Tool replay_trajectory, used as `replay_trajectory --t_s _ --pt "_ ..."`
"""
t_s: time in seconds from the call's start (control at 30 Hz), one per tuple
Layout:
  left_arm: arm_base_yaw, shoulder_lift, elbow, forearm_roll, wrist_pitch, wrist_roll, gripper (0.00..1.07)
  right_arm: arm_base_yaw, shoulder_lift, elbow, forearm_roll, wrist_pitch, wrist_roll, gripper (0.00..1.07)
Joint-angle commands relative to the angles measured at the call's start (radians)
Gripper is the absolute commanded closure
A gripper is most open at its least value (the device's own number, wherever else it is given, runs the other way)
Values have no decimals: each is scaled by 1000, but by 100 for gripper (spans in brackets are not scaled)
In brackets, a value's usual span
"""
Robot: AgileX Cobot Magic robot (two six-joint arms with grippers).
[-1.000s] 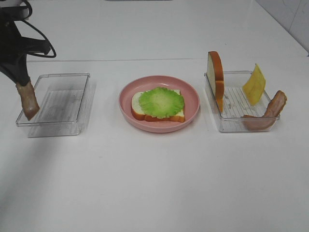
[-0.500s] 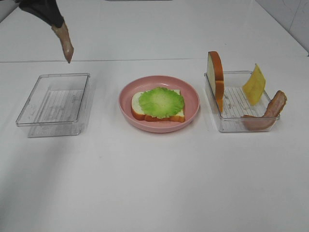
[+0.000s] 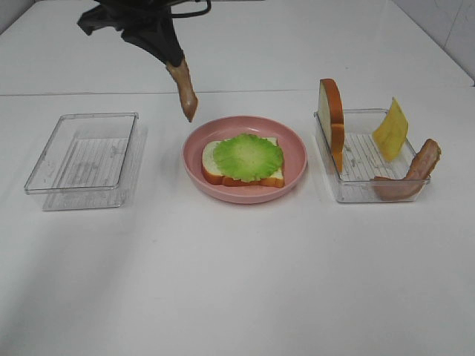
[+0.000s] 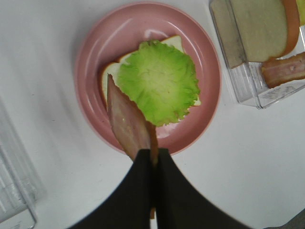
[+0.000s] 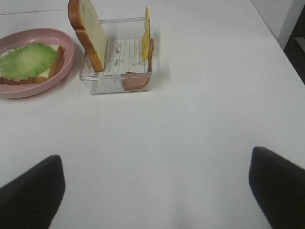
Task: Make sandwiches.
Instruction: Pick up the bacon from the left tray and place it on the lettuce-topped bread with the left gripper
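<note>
While the left tool pinches a reddish-brown bacon strip over the round pink plate — white bread slice and green lettuce leaf already stacked — yellow cheese slice and upright bread sit in the clear plastic tray; right tool gapes wide.

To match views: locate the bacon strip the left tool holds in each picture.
Exterior high: bacon strip hangs from left tool, upper left of pink plate.
Left wrist: juts from the tool, seen against the plate, beside lettuce.
Right wrist: not in it.
Shared landmark: pink plate.
</note>
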State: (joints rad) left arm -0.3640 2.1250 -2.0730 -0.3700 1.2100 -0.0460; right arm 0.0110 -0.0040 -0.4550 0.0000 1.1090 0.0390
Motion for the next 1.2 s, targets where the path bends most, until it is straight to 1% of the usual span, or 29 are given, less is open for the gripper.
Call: replay_trajectory --t_s 0.03,0.23,0.4,0.43,0.47,0.5,0.57,0.6,0.63,0.67,0.73,0.77,0.8,1.0,1.07,1.2 --pt "-31 20 -7 -24 -22 0 107 -5 -31 3 -9 -10 -4 9" --pt "-110 63 -7 -36 -147 0 107 -5 -31 3 -9 -10 -4 9" --pt "-145 90 -7 -65 -207 0 107 -5 -31 3 -9 -10 -4 9" --pt "-163 106 -7 -78 -235 9 107 -5 -31 3 -9 -10 -4 9" --pt "-163 106 -7 -78 -235 9 107 -5 -31 3 -9 -10 -4 9" --pt "-179 123 -7 -92 -257 23 107 -5 -31 3 -9 -10 -4 9" --pt "-185 126 -7 -102 -268 31 107 -5 -31 3 -9 -10 -4 9" --pt "-196 139 -7 -127 -291 46 107 -5 -31 3 -9 -10 -4 9" --pt "-196 139 -7 -127 -291 46 107 -5 -31 3 -9 -10 -4 9" --pt "-203 150 -7 -163 -313 69 107 -5 -31 3 -9 -10 -4 9" --pt "-208 159 -7 -176 -321 78 107 -5 -31 3 -9 -10 -4 9" --pt "-208 171 -7 -208 -329 97 107 -5 -31 3 -8 -10 -4 9" --pt "-208 184 -7 -238 -326 102 107 -5 -31 3 -8 -10 -4 9" --pt "-208 210 -7 -232 -311 112 107 -5 -31 3 -8 -10 -4 9" --pt "-208 219 -7 -227 -295 131 107 -5 -31 3 -8 -10 -4 9" --pt "-205 229 -7 -202 -278 146 107 -5 -31 3 -8 -10 -4 9"
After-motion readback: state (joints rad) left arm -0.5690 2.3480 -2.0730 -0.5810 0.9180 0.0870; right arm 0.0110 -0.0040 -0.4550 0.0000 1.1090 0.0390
